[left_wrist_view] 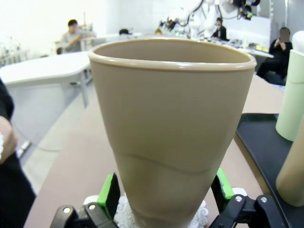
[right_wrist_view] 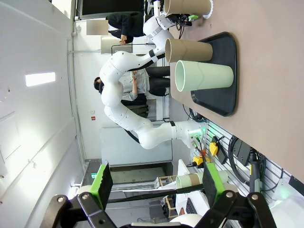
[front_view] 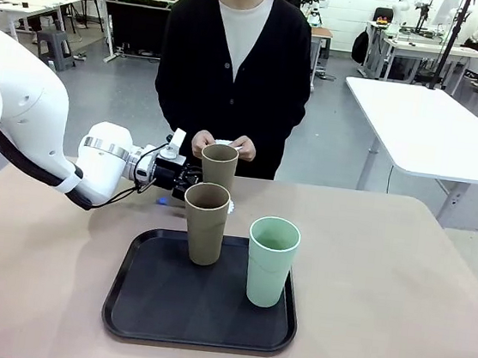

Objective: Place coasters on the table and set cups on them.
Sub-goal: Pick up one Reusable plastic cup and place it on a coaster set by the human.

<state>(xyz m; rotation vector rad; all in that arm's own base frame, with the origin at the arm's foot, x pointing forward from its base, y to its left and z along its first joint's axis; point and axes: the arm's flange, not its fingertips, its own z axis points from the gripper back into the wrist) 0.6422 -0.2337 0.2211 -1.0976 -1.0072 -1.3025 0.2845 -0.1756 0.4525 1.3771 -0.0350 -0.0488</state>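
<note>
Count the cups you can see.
3. Far tan cup on a coaster behind the black tray, flanked by the left gripper; near tan cup and mint green cup on the tray.

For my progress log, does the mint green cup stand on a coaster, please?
No, the mint green cup stands directly on the black tray.

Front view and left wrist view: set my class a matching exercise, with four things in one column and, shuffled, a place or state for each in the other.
Things
1. far tan cup
2. near tan cup
3. mint green cup
4. left pincer

Places or states
A. on the black tray, right side
B. open, a finger on either side of a cup
C. on a white coaster on the table
D. on the black tray, middle, near its far edge

Pairs: 1-C, 2-D, 3-A, 4-B
</note>
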